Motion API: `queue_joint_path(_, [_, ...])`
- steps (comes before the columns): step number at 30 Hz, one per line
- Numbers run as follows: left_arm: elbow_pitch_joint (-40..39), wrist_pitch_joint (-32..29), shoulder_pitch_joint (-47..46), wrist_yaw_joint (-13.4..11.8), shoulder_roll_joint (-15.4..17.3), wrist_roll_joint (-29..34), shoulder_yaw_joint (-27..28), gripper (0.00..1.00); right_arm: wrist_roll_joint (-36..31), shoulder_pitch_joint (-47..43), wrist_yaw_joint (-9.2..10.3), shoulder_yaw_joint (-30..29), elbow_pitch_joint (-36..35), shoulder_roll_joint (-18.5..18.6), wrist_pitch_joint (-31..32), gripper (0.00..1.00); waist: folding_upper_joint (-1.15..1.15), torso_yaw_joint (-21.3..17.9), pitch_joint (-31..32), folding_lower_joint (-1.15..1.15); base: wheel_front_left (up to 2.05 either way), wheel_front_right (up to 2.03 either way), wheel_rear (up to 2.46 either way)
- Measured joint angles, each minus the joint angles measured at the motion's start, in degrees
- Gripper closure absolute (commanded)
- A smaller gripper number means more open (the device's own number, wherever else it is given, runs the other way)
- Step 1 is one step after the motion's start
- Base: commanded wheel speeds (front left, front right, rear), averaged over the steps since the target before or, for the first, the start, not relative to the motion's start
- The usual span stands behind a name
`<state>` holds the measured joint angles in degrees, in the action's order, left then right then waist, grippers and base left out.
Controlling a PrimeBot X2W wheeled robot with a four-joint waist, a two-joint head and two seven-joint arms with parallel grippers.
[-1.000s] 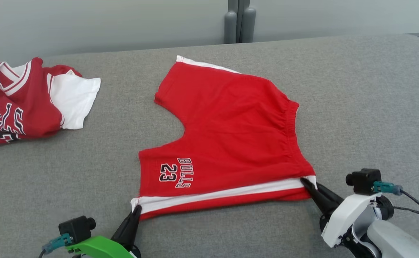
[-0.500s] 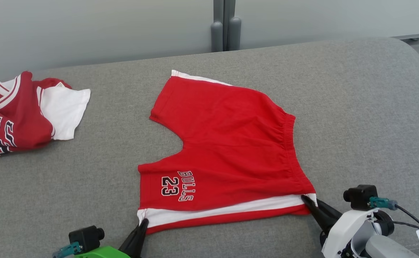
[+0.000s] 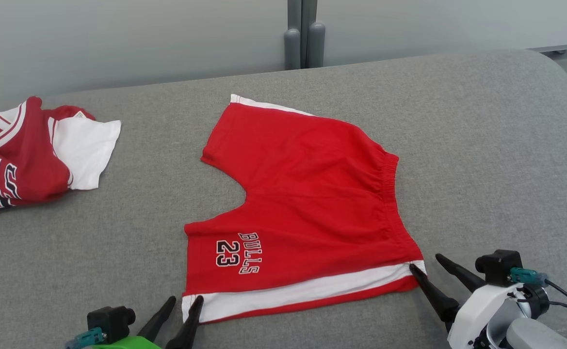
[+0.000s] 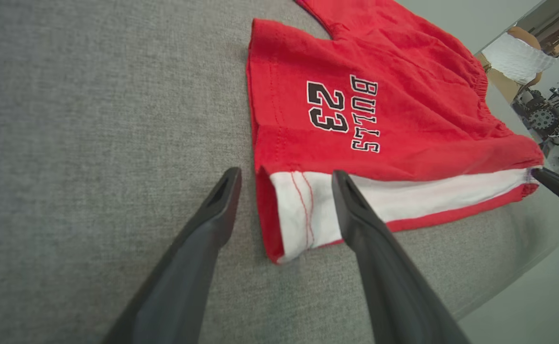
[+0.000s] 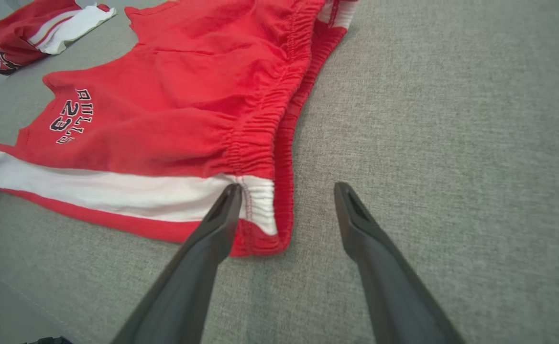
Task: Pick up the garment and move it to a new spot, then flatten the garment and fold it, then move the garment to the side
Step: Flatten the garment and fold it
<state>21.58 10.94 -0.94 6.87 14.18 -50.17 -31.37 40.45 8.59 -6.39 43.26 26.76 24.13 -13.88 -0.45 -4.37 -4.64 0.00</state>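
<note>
Both grippers are letting go: a second ago the left gripper (image 3: pixel 185 300) and the right gripper (image 3: pixel 425 261) were pinching the two near corners of the red shorts (image 3: pixel 307 194), and now each is standing with its jaws spread wide, holding nothing; the head camera has tipped a little too, so the shift of the whole scene is no move of the cloth; the shorts are lying spread out in the middle of the grey table (image 3: pixel 482 145), leg hems pointing to the robot's left, waistband (image 3: pixel 391 194) to its right, white side stripe (image 3: pixel 307 290) running along the near edge, while a crumpled jersey (image 3: pixel 21 155) is sitting well apart at the far left; in the left wrist view the hem corner is lying between the open fingers, one finger crossing the stripe and the other over bare table; in the right wrist view one finger is touching the waistband corner; the flattening is, by my judgement, finishing and the fold is coming next; the fingers should be rising straight off the cloth before swinging aside, since a sideways drag risks pulling the corners back into wrinkles; regripping these same near corners and carrying them level, at one pace, over onto the far leg is looking like the cleanest fold.
</note>
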Motion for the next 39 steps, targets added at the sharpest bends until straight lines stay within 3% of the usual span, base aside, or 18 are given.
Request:
queue_joint_path(9, [-3.67,1.93,0.1,-0.47,1.49,2.75,1.79,0.0,-0.11,-1.07,2.58,-4.78,-3.86,1.81,-0.31,0.0,0.0,-1.03,1.17,0.0,0.0,0.0,0.0])
queue_joint_path(13, [-5.69,2.83,-0.08,-2.49,1.36,5.59,2.74,0.0,-1.62,-0.71,3.59,-7.94,-7.04,2.85,-0.41,0.0,0.0,-1.45,2.11,0.0,0.0,0.0,0.0])
queue_joint_path(26, [-10.66,3.46,-2.93,-10.04,-2.12,13.35,5.52,0.0,-5.76,2.86,10.68,-17.41,-14.39,2.31,-0.46,0.0,0.0,-1.7,4.82,0.0,0.0,0.0,0.0])
queue_joint_path(32, [-13.54,3.47,-2.92,-11.96,-3.74,15.78,9.29,0.0,-7.13,3.96,11.6,-19.78,-17.49,0.08,-0.54,0.0,0.0,-1.32,4.96,0.0,0.0,0.0,0.0])
queue_joint_path(39, [-15.08,3.48,-2.09,-12.45,-4.52,18.22,12.39,0.0,-9.33,3.07,12.06,-20.75,-18.64,-0.69,-0.54,0.0,0.0,0.1,5.13,0.0,0.0,0.0,0.0])
